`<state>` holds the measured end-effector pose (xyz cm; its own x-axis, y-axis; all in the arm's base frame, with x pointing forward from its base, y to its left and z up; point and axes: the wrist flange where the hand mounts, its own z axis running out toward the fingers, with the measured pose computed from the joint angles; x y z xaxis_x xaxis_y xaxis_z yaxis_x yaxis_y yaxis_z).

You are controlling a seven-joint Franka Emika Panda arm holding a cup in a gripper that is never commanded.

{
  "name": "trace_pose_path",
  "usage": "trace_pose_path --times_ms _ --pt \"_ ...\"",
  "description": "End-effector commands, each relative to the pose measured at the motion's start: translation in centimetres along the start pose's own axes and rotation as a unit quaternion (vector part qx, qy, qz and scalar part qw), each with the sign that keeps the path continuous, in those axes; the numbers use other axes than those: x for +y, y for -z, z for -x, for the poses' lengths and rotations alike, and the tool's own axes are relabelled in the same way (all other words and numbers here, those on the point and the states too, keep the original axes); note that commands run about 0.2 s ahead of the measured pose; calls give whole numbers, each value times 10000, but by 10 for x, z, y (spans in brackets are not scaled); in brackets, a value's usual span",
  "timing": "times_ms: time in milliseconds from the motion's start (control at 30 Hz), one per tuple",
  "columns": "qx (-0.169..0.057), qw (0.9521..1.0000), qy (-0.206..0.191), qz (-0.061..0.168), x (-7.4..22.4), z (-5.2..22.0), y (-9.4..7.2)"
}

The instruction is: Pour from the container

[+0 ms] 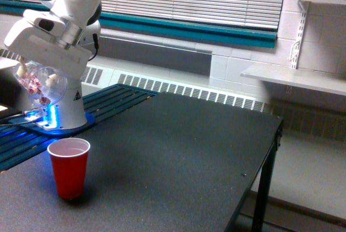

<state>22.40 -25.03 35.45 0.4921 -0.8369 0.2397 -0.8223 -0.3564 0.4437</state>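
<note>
The hand [33, 75] is clamped around the clear container [40, 85], holding it tilted in the air, pink and white pieces visible inside, above and behind the red cup [68, 167] standing upright on the dark bench [178, 156].

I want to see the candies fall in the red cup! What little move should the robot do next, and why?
Probably slide the clear container toward the exterior view's right and nearer the camera, until it hangs over the red cup. The pincer holds it high and off to the exterior view's left of the cup's open mouth, so tipping now would likely spill its pieces onto the table.
</note>
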Motion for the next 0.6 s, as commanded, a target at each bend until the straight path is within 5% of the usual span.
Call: trace_pose_path --times_ms 33,600 --pt "-1 9996 259 128 -6 -5 0" --pt "-60 9981 549 291 -17 -18 -2"
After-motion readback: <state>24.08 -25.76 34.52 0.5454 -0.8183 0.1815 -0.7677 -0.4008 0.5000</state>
